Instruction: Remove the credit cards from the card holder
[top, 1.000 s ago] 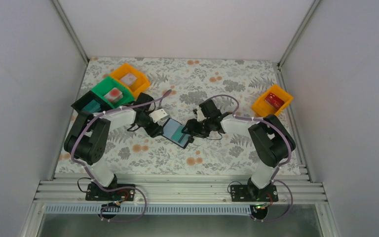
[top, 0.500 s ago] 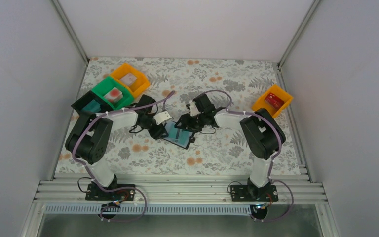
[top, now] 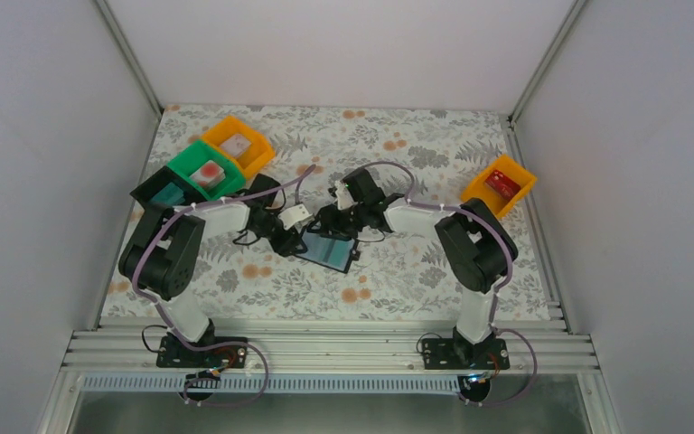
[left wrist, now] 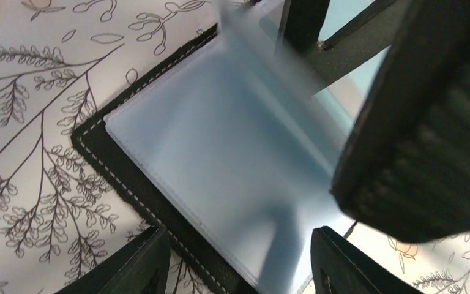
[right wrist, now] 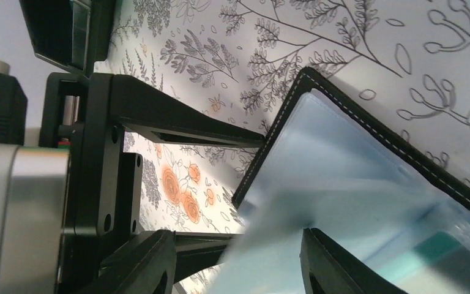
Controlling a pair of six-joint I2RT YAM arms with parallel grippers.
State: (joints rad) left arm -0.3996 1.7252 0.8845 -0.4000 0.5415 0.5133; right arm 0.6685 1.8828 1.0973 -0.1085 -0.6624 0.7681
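Card holder (top: 328, 248) lies open on the table (top: 434, 280), midway between the sides, nearer the near edge, teal card (right wrist: 459, 257) tucked inside. My left gripper (left wrist: 242, 251) and right gripper (right wrist: 232, 251) both hang half open, holding nothing. Could easily pinch the clear pocket (left wrist: 220, 153) instead and drag the whole holder

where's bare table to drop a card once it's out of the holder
Free: the far strip of table between the left orange bin and the right orange bin; the near strip in front of the card holder. Crowded: the centre, where the left gripper and right gripper meet, and the green bin and black bin far left.
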